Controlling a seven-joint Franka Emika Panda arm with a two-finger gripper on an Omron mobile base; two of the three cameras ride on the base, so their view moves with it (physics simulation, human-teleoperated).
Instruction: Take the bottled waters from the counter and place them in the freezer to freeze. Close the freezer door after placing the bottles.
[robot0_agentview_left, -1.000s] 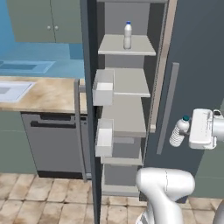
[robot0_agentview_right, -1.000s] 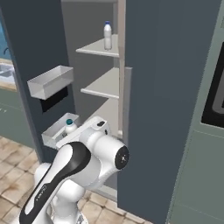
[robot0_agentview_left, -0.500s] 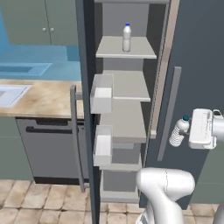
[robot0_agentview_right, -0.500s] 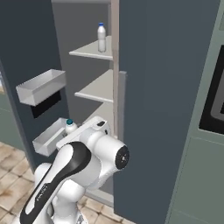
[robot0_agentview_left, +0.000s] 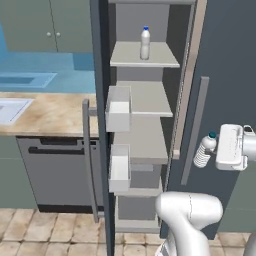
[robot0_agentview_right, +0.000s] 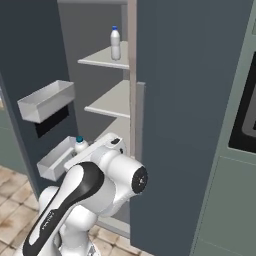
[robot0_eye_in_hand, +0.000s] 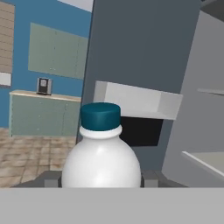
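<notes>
Ribbed whitish plastic bottle (robot0_agentview_left: 202, 156); matt slate freezer door (robot0_agentview_left: 99, 100); marbled stone counter (robot0_agentview_left: 47, 113).

I see my gripper (robot0_agentview_left: 216, 153) clamped on a water bottle (robot0_agentview_left: 203, 153) in front of the closed right door (robot0_agentview_left: 225, 75). A second bottle (robot0_agentview_left: 145, 43) stands upright on the freezer's top shelf (robot0_agentview_left: 125, 56).

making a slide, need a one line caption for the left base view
Gripper holds a water bottle beside the open freezer; a second bottle stands on an upper shelf.
</notes>
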